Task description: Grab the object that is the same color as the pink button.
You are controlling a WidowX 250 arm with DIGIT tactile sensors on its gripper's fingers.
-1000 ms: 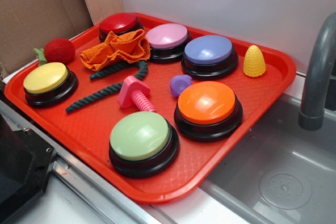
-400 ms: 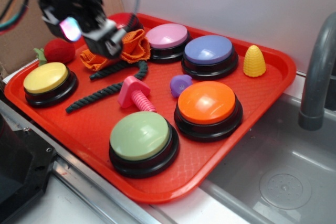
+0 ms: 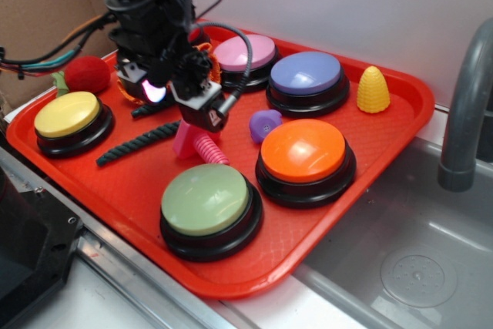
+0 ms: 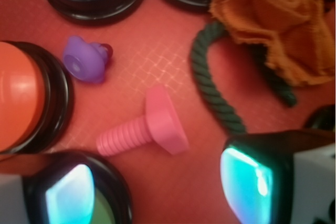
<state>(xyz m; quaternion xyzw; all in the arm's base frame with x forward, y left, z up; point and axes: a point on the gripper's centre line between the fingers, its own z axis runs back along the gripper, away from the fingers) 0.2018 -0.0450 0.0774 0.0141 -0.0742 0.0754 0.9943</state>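
Pink bolt (image 4: pixel 144 127) lies mid-tray (image 3: pixel 139 190), near the green button (image 3: pixel 206 202). Our gripper (image 3: pixel 202 109) hangs over it, fingers (image 4: pixel 247 179) spread wide, holding nothing. Pink button (image 3: pixel 245 53) sits near the tray's back edge.

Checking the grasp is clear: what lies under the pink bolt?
Only bare red tray shows under the pink bolt, which lies on its side. Nothing is tucked beneath it in the wrist view. In the exterior view the gripper covers its head.
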